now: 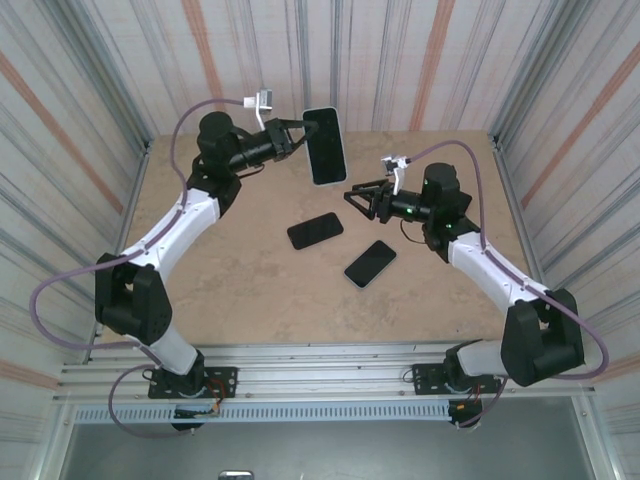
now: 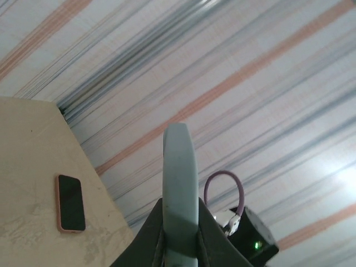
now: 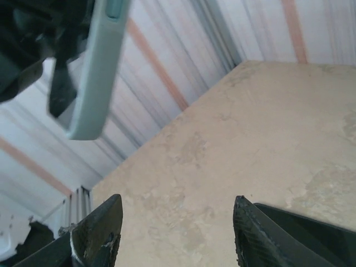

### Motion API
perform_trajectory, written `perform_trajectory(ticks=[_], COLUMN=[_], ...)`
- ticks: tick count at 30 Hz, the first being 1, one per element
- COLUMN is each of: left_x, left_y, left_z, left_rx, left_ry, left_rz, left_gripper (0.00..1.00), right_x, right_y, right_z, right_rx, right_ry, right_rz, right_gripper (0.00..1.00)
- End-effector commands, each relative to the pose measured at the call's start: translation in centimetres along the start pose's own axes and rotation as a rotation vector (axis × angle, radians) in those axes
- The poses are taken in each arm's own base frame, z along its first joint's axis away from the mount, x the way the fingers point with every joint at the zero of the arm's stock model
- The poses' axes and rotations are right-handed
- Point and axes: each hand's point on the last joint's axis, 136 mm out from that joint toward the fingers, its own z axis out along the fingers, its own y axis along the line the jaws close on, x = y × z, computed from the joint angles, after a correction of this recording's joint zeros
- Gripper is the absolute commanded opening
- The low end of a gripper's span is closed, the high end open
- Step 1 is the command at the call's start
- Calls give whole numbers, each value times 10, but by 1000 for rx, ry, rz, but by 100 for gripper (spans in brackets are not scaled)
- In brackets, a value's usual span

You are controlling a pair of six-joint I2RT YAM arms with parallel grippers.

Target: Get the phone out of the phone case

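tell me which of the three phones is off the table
The phone in the pale case, held up in the air by the left gripper. The other two, a black one and a light-edged one, lie flat on the table.

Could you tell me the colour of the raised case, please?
Pale grey-green case, best seen in left wrist view.

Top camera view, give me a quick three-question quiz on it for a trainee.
1. True or false: the left gripper holds the cased phone up off the table.
2. How many phones lie flat on the table?
3. The right gripper is: A open, B shut on a phone, C shut on nothing.

Key: 1 true. 2 two, the black phone and the light-edged phone. 3 A.
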Motion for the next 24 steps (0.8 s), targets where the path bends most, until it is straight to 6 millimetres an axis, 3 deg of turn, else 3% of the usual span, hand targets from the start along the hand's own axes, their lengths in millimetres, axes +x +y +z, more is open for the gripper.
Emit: perform_trajectory(ticks=[1,3,8,15,24], left_x=[-1,3,9,11,12], left_y=[-40,-45,-53,-59,-56], left_z=[-10,-10,-12,-14,-11], left_rx=[126,163,202,221,225], left_ry=[88,128,174,186,191], left_rz=[215,258,344,378,349], left_gripper=[0,0,0,0,0], right_x=[-1,2,5,-2,-8], right_y=[45,56,57,56,61], right_z=[-9,-8,-2,8,14], right_rx=[-187,-230,-250,-296,-352], right_ry=[82,122,167,203,193], right_rz=[-185,-244,-346,-352,-363], right_gripper=[55,55,50,47,35])
